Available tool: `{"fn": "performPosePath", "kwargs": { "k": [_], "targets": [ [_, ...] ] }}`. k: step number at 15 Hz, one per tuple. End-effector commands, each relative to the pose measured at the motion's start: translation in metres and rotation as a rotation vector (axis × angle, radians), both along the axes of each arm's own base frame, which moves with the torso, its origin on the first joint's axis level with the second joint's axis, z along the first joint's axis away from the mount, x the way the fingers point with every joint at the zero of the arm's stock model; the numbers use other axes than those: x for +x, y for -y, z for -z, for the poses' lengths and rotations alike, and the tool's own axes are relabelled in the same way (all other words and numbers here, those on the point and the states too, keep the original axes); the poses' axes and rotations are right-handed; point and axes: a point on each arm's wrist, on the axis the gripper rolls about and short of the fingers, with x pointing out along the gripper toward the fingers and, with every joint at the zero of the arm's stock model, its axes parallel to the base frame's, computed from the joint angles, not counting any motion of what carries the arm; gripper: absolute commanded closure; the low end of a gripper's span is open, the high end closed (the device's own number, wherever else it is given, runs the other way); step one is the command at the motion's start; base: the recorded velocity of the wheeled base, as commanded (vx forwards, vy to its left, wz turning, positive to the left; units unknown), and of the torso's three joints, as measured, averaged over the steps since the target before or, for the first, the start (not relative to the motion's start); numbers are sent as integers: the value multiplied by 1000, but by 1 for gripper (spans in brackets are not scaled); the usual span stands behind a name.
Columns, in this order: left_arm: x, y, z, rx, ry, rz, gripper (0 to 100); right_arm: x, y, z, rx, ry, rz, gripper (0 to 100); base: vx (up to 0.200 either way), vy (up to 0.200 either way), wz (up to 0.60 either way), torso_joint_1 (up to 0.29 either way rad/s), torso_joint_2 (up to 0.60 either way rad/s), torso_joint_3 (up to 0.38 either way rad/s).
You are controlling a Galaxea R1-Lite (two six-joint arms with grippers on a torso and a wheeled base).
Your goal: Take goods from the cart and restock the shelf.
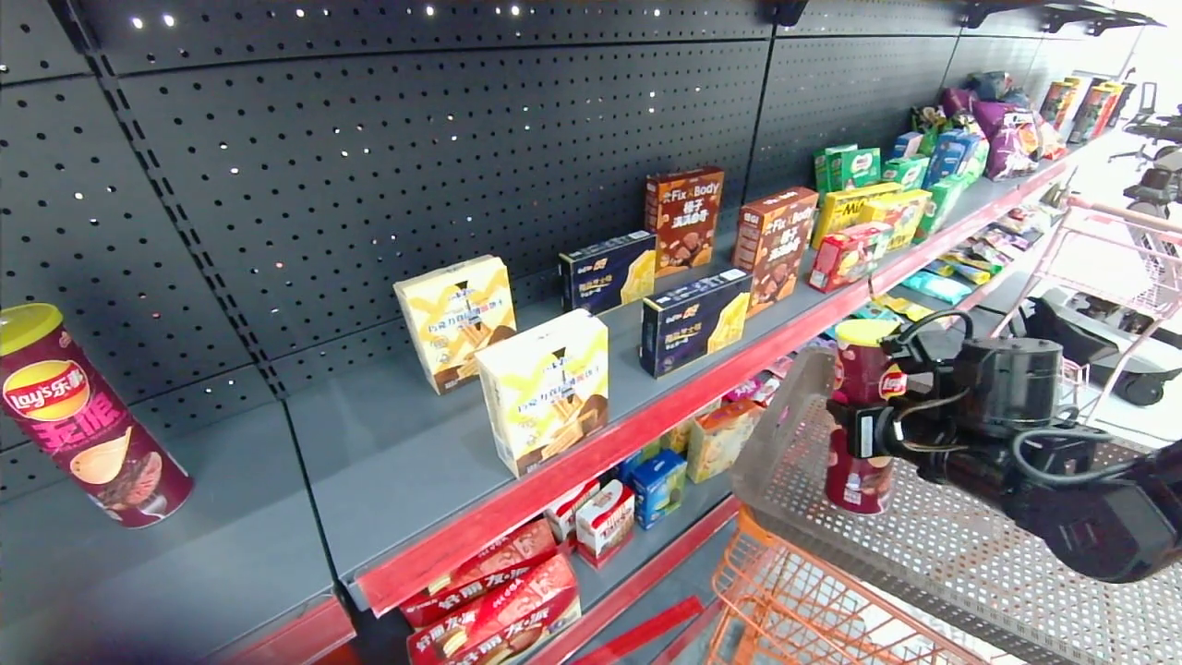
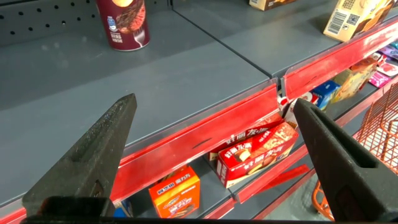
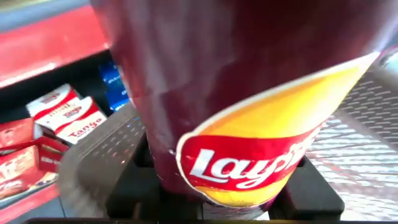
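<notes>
maroon chip can [image 1: 857, 476] with a yellow lid and a red-and-yellow logo stands upright near the shelf-side corner of the cart's grey perforated tray [image 1: 933, 554]. the right gripper [image 1: 859, 432] is clenched round its middle. the left gripper [image 2: 212, 102], over the front edge of the shelf [image 2: 186, 68], has its fingers spread, grasping nothing.

bright; glare top rt, fisheye edges
</notes>
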Motion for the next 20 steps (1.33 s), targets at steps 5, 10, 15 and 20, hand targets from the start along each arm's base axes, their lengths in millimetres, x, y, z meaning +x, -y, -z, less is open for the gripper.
{"fn": "performPosePath", "kwargs": {
  "k": [5,10,15,20],
  "targets": [
    [0,0,0,0,-1,-1,0,-181,44,-132,-92,286,-63,100,0,0,0,0,0,0],
    [0,0,0,0,-1,-1,0,-231,74,-140,-120,348,162,100,0,0,0,0,0,0],
    [0,0,0,0,-1,-1,0,-253,86,-132,-192,228,334,100,0,0,0,0,0,0],
    [0,0,0,0,-1,-1,0,-279,90,-117,-293,138,445,100,0,0,0,0,0,0]
  ]
}}
